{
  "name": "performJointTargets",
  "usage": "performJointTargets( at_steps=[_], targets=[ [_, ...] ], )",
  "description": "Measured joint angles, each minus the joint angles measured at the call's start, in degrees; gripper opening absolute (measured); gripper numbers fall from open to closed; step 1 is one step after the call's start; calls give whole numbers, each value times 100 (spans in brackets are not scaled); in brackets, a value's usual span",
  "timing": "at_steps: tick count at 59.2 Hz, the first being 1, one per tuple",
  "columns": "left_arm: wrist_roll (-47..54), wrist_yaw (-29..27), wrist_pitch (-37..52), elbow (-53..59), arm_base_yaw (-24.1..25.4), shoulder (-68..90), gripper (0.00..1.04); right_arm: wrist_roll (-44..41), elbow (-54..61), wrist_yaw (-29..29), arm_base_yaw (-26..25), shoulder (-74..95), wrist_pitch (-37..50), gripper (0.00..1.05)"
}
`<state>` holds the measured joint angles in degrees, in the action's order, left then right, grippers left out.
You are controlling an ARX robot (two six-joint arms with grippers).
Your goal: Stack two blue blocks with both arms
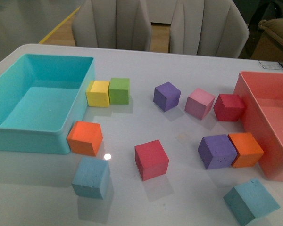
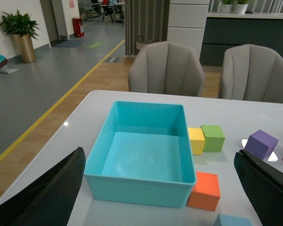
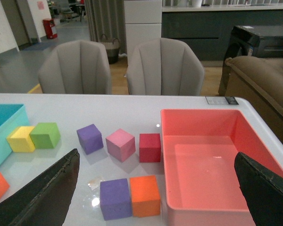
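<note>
Though laid out and ready, no stacking done yet

Judging by the front view, nothing accomplished as of now. Can pick out one blue block (image 1: 91,177) on the white bench (image 1: 179,209) near the front edge, left of centre, just in front of an orange cube (image 1: 85,138) that sits beside the near corner of the turquoise bin (image 1: 19,141). Can pick out the second blue block (image 1: 251,201) toward the front right corner, turned askew, close to the near end of the coral-pink bin (image 1: 259,136). Well apart from one another, with a red cube (image 1: 151,159) roughly between them. Neither lifted, neither resting on the other.

Going by the left wrist view, left gripper (image 2: 158,153) spread wide and holding nothing, raised above the left side of the bench and looking over the turquoise bin, with only a sliver of the nearer block at the frame's edge. Going by the right wrist view, right gripper (image 3: 156,155) likewise spread wide and empty, raised over the right side and looking over the coral-pink bin. No arm to be seen from the front view.

Left to do, by this reckoning, everything: lower each arm to the block on its own side, close on it, bring the two together somewhere near the middle of the front edge, set one squarely on the other, then release. Worth steering clear of the purple cube (image 1: 217,151) on the way
</note>
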<state>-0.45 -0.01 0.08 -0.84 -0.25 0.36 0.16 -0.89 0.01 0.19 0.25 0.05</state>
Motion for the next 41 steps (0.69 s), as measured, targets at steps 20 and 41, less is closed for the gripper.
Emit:
performJointTargets(
  at_steps=[20, 41],
  targets=[
    [0, 0, 0, 0, 0, 0, 96, 0, 0, 0, 0, 0, 2, 96],
    [0, 0, 0, 0, 0, 0, 96, -7, -17, -83, -20, 37, -42, 96]
  ],
)
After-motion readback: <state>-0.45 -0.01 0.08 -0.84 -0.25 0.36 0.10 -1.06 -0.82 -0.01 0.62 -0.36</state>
